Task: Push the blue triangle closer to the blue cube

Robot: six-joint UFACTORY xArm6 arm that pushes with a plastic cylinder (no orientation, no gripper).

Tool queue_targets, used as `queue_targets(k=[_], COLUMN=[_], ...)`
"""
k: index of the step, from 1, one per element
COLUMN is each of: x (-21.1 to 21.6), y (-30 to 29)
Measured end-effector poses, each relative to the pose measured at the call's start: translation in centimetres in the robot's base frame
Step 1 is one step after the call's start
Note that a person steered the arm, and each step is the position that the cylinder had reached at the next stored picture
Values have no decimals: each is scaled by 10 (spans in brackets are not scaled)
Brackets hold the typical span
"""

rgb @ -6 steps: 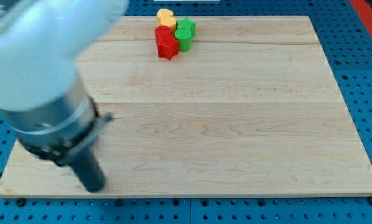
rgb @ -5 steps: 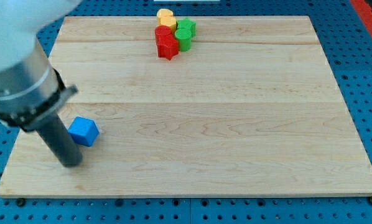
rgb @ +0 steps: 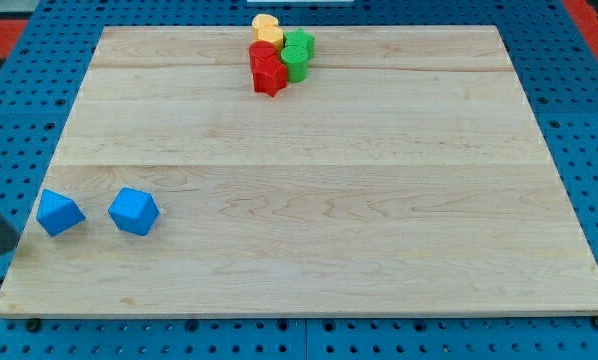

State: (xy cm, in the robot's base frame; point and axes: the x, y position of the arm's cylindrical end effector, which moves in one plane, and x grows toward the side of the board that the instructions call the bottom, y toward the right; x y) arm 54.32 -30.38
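Tip (rgb: pixel 7 247) bare, holds nothing, just left of blue triangle (rgb: pixel 59 213); approach step, next shove rightward toward blue cube (rgb: pixel 133 211).

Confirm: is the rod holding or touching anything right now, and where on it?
Nothing is held. My tip sits at the view's left edge, apart from the blue triangle, which lies left of the blue cube.
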Motion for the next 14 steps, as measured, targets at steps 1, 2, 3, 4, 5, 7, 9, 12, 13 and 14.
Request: queue_targets(k=[1,2,3,4,5,7,9,12,13,14], x=[-35,-49,-17,5,-9,-42,-27,9,14,8], y=[0,1,26,26,18,34,80,54,79,89])
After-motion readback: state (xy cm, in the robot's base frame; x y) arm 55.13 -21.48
